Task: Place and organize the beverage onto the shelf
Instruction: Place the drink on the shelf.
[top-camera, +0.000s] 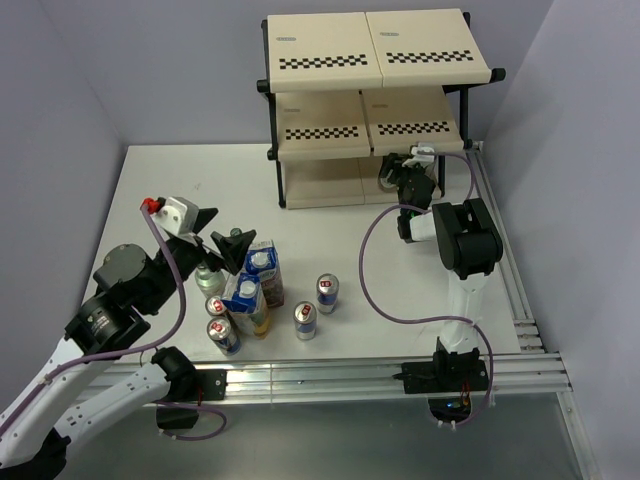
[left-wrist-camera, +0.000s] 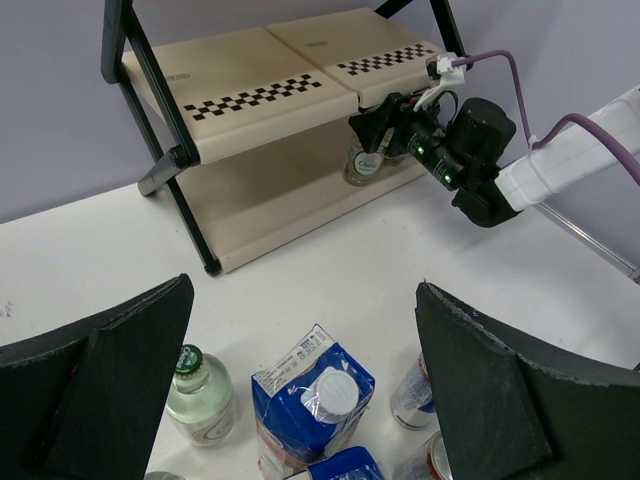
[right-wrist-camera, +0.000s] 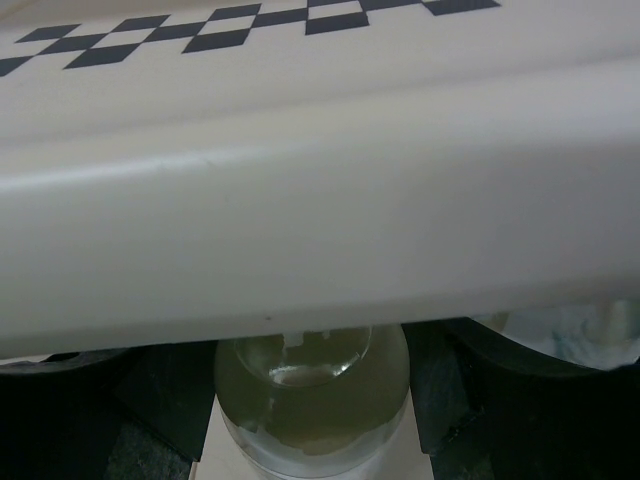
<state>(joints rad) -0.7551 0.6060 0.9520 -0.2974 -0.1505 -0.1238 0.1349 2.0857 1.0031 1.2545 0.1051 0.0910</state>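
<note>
Reaches in with the right gripper (top-camera: 400, 172) clenched on the body of a small clear plastic bottle (right-wrist-camera: 310, 400), tucked under the middle board at the right end of the cream-boarded, black-framed three-tier shelf (top-camera: 320, 35), at the lowest tier. Cannot tell whether it rests on the bottom board.

Likely light, thin-walled and smooth, so prone to denting or slipping. Best taken around the body with a modest squeeze, not by the cap.

Hovers with the left gripper (top-camera: 222, 236) spread wide and empty over the remaining drinks on the white surface (top-camera: 160, 180): tall white-capped juice cartons (top-camera: 262, 265), slim blue-and-silver cans (top-camera: 327, 292), a green-capped clear bottle (left-wrist-camera: 200, 400). Probably heavier going with the juice cartons, though with flat sides for a surer hold.
</note>
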